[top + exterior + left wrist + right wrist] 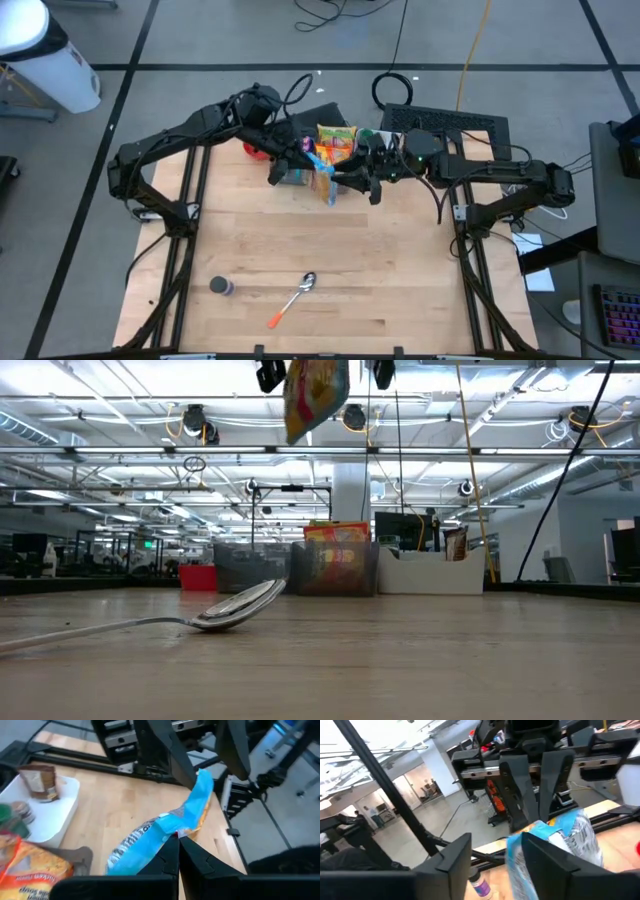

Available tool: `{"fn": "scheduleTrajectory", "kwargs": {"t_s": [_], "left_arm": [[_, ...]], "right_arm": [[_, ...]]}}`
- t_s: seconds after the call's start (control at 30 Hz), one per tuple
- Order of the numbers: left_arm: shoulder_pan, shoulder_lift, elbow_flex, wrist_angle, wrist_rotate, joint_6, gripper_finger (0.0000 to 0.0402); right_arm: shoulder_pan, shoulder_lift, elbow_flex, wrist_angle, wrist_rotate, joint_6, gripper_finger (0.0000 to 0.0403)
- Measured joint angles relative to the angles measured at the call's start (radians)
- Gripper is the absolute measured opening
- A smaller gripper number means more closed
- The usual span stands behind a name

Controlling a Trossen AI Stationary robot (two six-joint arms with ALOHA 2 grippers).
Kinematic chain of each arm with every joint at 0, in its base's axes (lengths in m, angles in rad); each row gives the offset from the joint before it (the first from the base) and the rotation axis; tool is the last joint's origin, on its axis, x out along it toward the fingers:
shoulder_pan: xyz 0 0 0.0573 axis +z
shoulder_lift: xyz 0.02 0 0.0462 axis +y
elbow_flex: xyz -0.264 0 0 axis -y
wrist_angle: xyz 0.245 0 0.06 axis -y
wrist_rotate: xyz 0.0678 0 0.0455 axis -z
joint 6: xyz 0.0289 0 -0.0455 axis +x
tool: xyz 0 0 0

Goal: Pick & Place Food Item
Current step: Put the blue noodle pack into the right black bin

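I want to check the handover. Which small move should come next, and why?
Probably the right tool should back away. The left tool is shut on the blue snack bag, which hangs above the table, and the right fingers stand apart, gripping nothing.

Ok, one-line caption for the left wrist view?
Left gripper shut on crinkly blue snack bag, right gripper's fingers open around its far end.

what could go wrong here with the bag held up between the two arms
The left gripper is shut on just one edge of the blue snack bag, so the dangling bag could slip and drop onto the bins beneath. The right gripper stands open right beside the bag and could snag it or bump the left fingers.
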Motion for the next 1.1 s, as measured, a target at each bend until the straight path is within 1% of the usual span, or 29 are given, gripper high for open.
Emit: {"fn": "scheduleTrajectory", "kwargs": {"t_s": [0.1,0.2,0.33,0.5,0.57,0.73,0.93,1.0,1.1], "left_arm": [[0.0,0.0,0.0,0.001,-0.045,-0.032,0.0002],[-0.001,0.0,0.0,0.0,-0.094,-0.048,0.0002],[-0.001,0.0,0.0,0.002,-0.172,-0.07,0.0002],[-0.001,0.018,0.0,0.034,-0.276,-0.077,0.0002],[-0.002,0.035,0.0,0.054,-0.313,-0.08,0.0001],[-0.002,0.092,0.0,0.076,-0.408,-0.114,0.0001],[-0.003,0.165,0.0,0.114,-0.508,-0.118,0.0001],[0.002,0.188,0.0,0.114,-0.547,-0.122,0.0001],[0.009,0.216,0.0,0.119,-0.576,-0.129,0.0001]], "right_arm": [[-0.023,-0.014,0.0,-0.041,0.0,-0.037,0.0197],[-0.054,-0.041,0.0,-0.132,0.012,-0.081,0.0215],[-0.093,-0.094,0.0,-0.281,0.114,-0.134,0.0226],[-0.116,-0.155,0.0,-0.437,0.273,-0.188,0.0223],[-0.117,-0.174,0.0,-0.475,0.296,-0.201,0.0221],[-0.116,-0.222,-0.044,-0.485,0.297,-0.22,0.0221],[-0.117,-0.303,-0.148,-0.485,0.391,-0.191,0.0223],[-0.117,-0.334,-0.187,-0.481,0.399,-0.17,0.0221],[-0.117,-0.384,-0.247,-0.461,0.399,-0.141,0.0218]]}}
